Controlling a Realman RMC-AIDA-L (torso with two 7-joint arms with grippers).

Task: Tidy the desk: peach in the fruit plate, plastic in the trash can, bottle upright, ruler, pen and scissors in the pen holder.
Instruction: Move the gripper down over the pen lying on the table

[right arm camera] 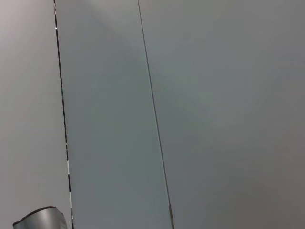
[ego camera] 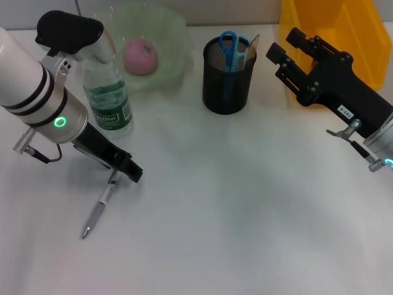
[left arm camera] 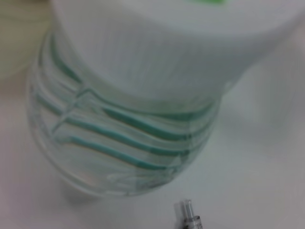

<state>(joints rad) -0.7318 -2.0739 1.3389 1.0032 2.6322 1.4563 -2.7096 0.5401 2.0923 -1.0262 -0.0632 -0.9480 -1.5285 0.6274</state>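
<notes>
The pen lies flat on the surface, just in front of the upright water bottle; it is judged light, stiff and smooth, best pinched across the barrel near its upper end. The left claw is poised at that end, its grip not discernible. The left wrist view shows only the pen's upper end beside the bottle's base. The right claw, jaws parted, is held behind and right of the pen holder.

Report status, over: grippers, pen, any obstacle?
Left gripper down at the pen's upper end, grip unclear. Right gripper raised by the yellow bin, idle. Pen flat on desk; bottle upright close behind.
</notes>
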